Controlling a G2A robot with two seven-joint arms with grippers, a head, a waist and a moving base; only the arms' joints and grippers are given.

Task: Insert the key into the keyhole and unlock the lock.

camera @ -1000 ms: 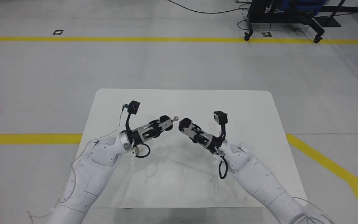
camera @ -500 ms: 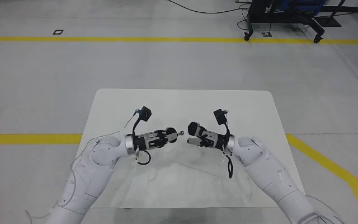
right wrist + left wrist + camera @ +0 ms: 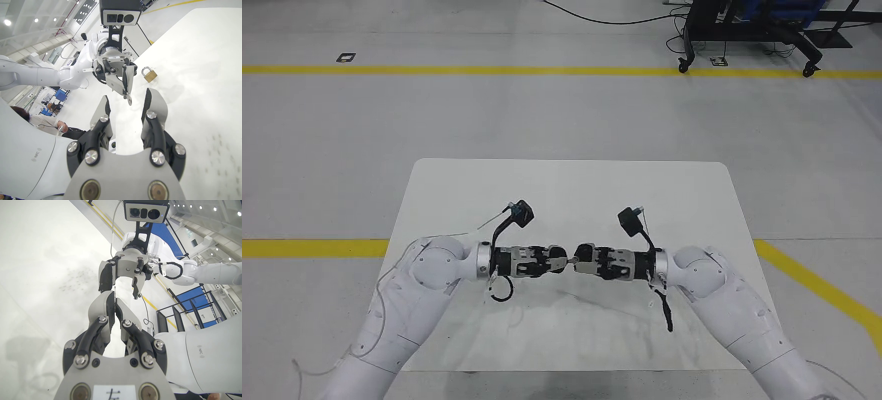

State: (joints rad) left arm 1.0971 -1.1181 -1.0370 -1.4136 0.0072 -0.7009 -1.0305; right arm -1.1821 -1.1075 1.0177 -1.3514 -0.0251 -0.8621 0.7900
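my left gripper (image 3: 114, 303) is clamped on the key (image 3: 129, 100). within the last second both arms swung in tip to tip; the key's bow now sits between the spread fingers of my right gripper (image 3: 127, 94): hand-over likely. beyond, the padlock (image 3: 150, 74) lies on the table (image 3: 198, 56).

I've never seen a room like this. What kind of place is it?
Probably a robot lab or workshop hall: yellow lines painted on a grey floor, a white work table, and a black wheeled rack behind it.
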